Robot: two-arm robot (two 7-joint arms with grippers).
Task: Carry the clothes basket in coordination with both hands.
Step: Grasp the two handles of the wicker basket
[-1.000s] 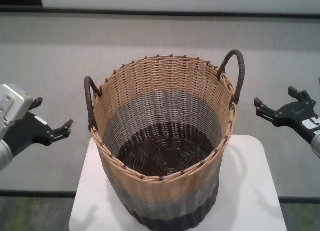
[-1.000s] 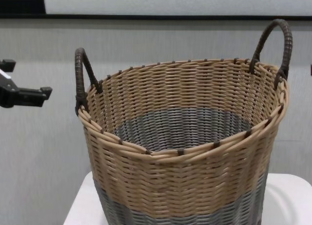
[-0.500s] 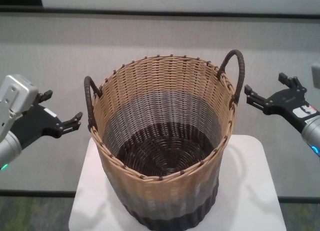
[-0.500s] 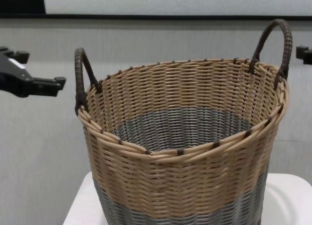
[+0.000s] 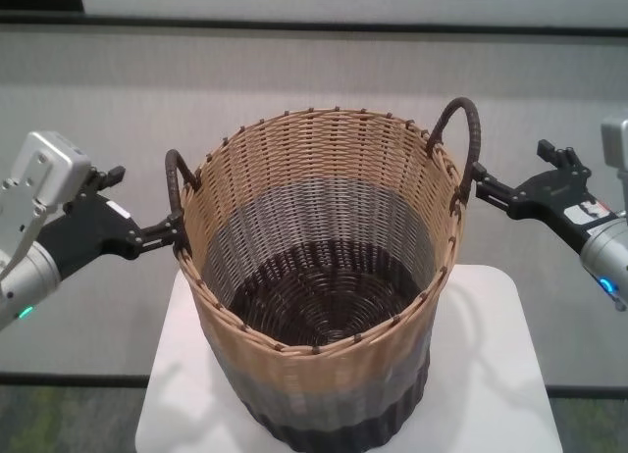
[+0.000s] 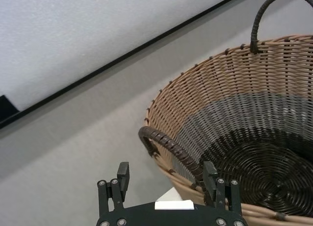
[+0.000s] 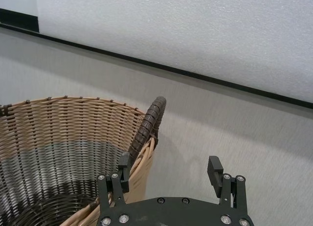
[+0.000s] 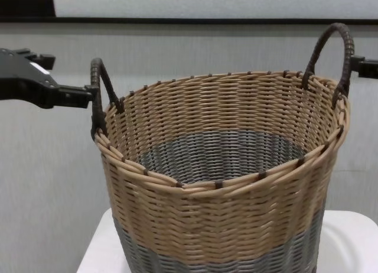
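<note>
The clothes basket (image 5: 324, 227) stands upright on a white stand (image 5: 491, 375), with dark loop handles on its left (image 5: 174, 188) and right (image 5: 463, 129). My left gripper (image 5: 167, 235) is open and level with the left handle. In the left wrist view that handle (image 6: 166, 145) lies between the gripper's (image 6: 166, 174) spread fingers. My right gripper (image 5: 481, 183) is open at the right handle. In the right wrist view the handle (image 7: 146, 128) sits just ahead of one finger (image 7: 124, 165). In the chest view both grippers, left (image 8: 88, 96) and right (image 8: 357, 65), touch the handles.
The white stand (image 8: 348, 237) is clearly wider than the basket, with free space on both sides. A grey wall with a dark stripe (image 5: 314, 22) runs behind. The basket holds nothing.
Both grippers have moved inward from well outside the basket to its handles. The basket has not moved.
</note>
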